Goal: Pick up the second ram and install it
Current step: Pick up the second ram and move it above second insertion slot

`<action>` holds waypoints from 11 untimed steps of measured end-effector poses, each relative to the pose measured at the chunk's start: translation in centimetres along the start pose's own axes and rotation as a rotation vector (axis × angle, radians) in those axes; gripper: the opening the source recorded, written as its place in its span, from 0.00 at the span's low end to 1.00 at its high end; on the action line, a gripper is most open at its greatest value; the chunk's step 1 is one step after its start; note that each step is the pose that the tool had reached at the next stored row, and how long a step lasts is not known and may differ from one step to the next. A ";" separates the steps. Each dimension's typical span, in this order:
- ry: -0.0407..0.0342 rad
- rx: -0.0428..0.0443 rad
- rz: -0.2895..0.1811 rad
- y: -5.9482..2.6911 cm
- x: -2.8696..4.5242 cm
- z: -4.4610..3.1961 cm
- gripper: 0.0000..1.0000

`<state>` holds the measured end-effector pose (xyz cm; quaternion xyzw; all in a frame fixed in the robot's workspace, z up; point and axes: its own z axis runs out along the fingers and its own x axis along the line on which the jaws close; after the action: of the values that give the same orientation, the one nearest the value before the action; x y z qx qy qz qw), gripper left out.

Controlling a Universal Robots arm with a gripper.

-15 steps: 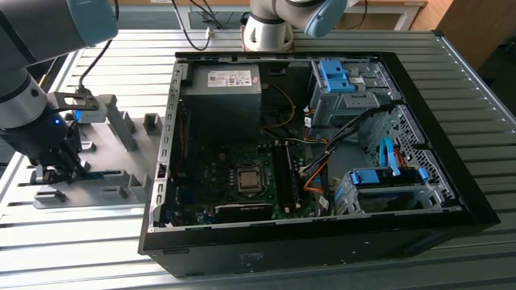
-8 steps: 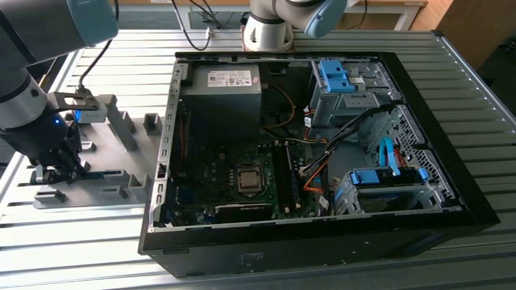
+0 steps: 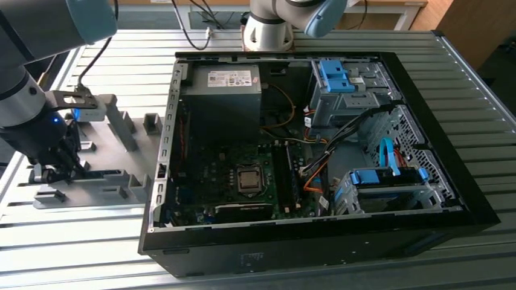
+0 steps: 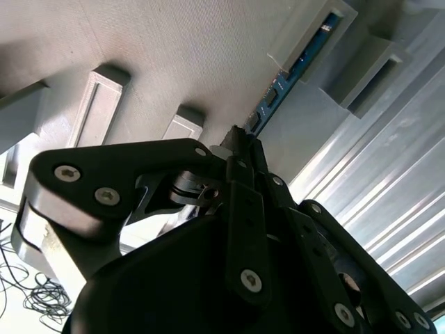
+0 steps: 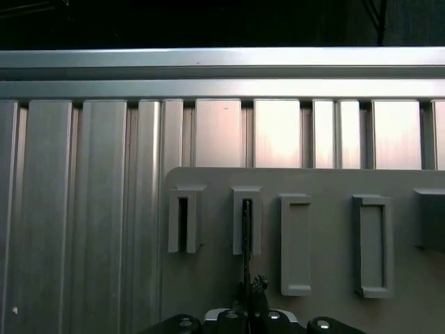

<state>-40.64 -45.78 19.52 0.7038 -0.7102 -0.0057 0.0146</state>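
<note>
Where the grey holder (image 3: 121, 151) lies on the metal bench (image 3: 322, 42), on the exterior view's left of the open computer (image 3: 322, 254), the hand (image 3: 57, 172) is down low over it. In the second wrist view the hand (image 4: 243, 136) is squeezed narrow, and its two black fingers (image 4: 240, 174) pinch the near end of the blue memory stick (image 4: 288, 76). The stick runs straight out from the fingertips, and its far end sits in a grey slot block on the holder (image 4: 174, 56). In the first wrist view the stick (image 5: 246, 229) is seen edge-on as a thin dark line. It stands up in one narrow slot, right in front of the hand (image 5: 252, 285). Another narrow slot is just beside it, and wider slots lie further along the holder (image 5: 327, 181). The computer is well apart from the stick, with its side off and its green board showing.
</note>
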 end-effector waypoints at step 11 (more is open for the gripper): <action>-0.0001 0.0001 0.000 0.02 0.01 -0.84 0.14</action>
<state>-40.64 -45.78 20.36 0.7038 -0.7102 -0.0057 0.0145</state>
